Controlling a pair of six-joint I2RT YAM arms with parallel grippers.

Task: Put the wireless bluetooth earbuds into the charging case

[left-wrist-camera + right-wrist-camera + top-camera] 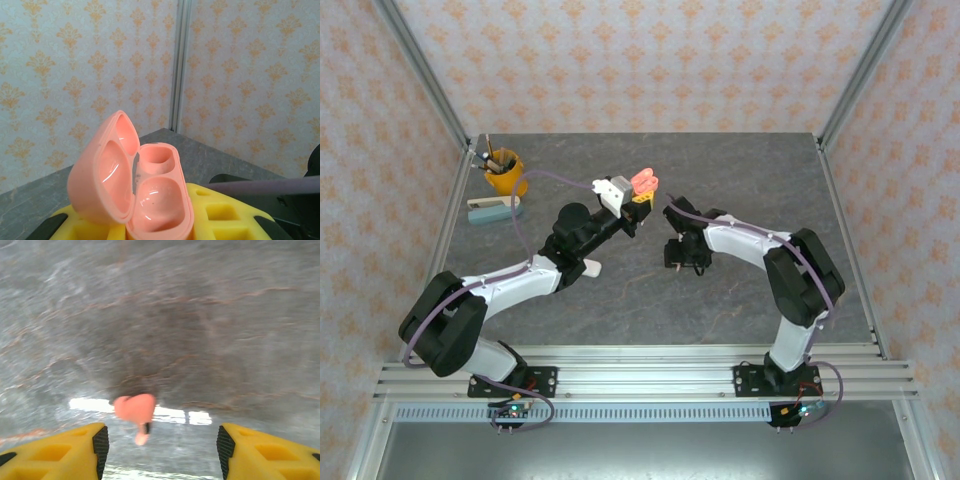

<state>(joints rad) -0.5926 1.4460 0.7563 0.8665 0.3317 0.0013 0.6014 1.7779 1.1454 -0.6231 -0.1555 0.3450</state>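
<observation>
Earbud point(135, 411) on table point(210, 315) btwn right gripper point(160, 441) jaws.

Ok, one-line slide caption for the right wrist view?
Open right gripper poised over a salmon earbud on the grey table.

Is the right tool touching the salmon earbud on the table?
Apart. In the right wrist view the salmon earbud lies between the open fingers of the right tool, with bare table on each side.

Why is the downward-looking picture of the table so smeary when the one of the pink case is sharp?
Right wrist view: the table and salmon earbud are smeared, probably motion or close focus, with a white glare strip beside the earbud. Left wrist view: the charging case is crisp, with glossy highlights.
</observation>
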